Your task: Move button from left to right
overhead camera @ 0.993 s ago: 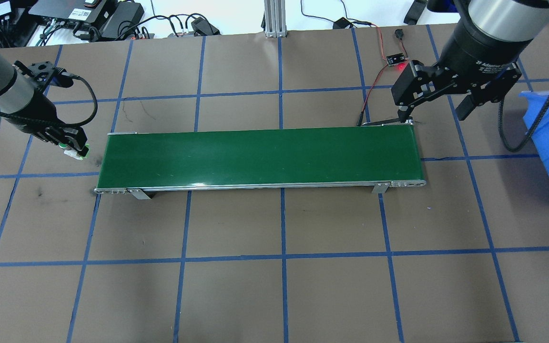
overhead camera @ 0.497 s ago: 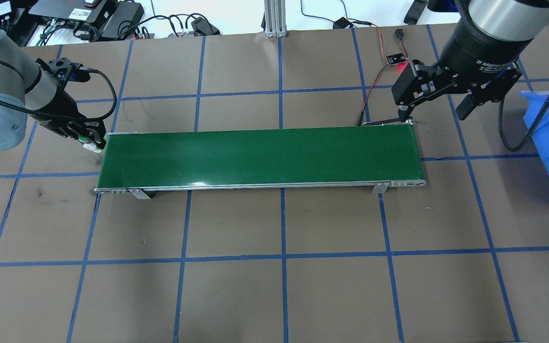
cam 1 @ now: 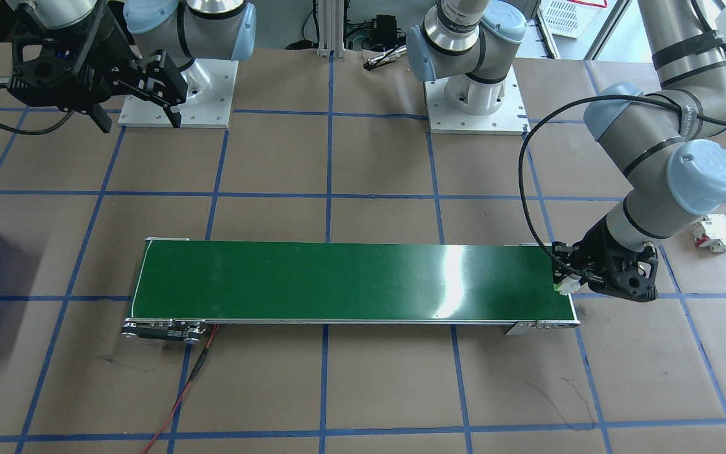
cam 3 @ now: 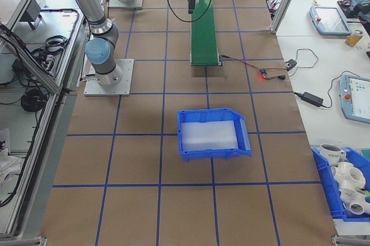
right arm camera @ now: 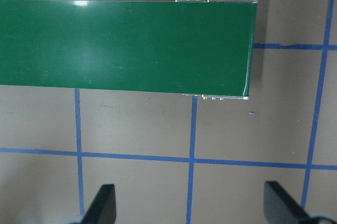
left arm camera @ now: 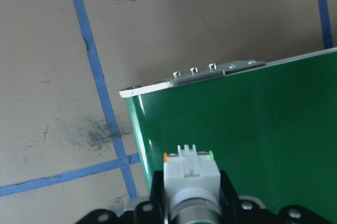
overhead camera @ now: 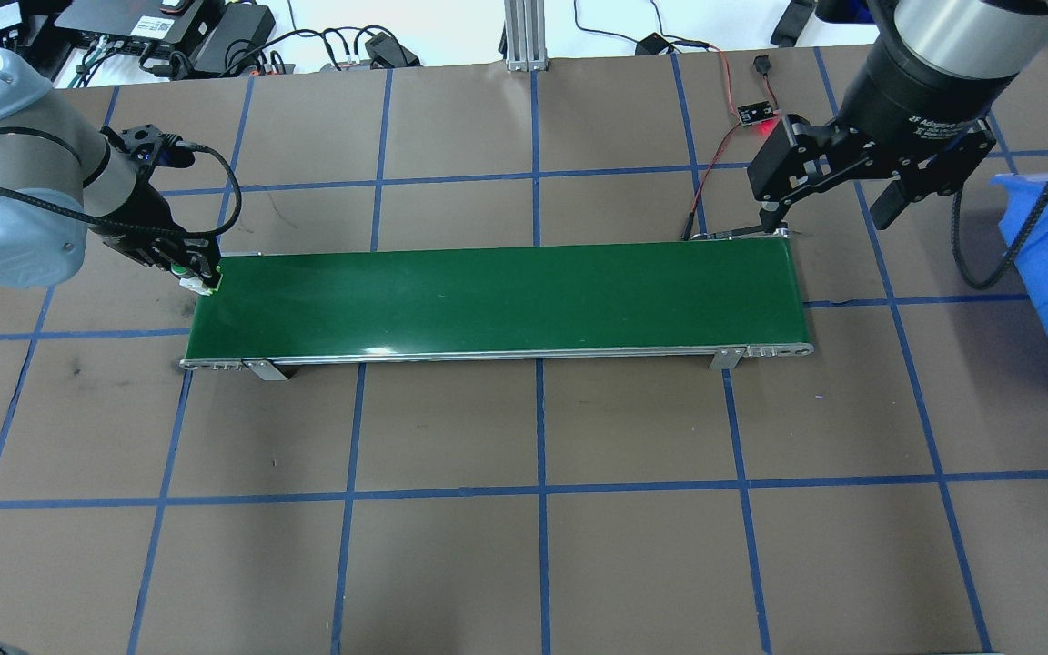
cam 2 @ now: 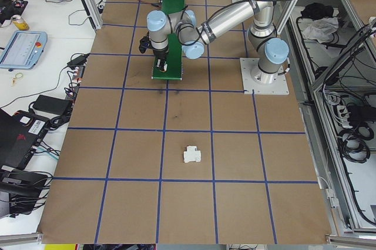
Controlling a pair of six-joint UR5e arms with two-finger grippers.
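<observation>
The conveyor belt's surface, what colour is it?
The conveyor belt is dark glossy green, clearest in the overhead exterior view.

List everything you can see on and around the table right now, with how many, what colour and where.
conveyor belt: one, green, across the table's middle.
button: one, white body with green cap, held over the belt's left end.
breaker: one, white with red marks, on the table beyond the belt's left end.
blue bin: one, blue, on the table past the belt's right end.
sensor board: one, black with a red light, wired, near the belt's far right corner.
left gripper: one, black, shut on the button.
right gripper: one, black, open, above the belt's right end.
</observation>
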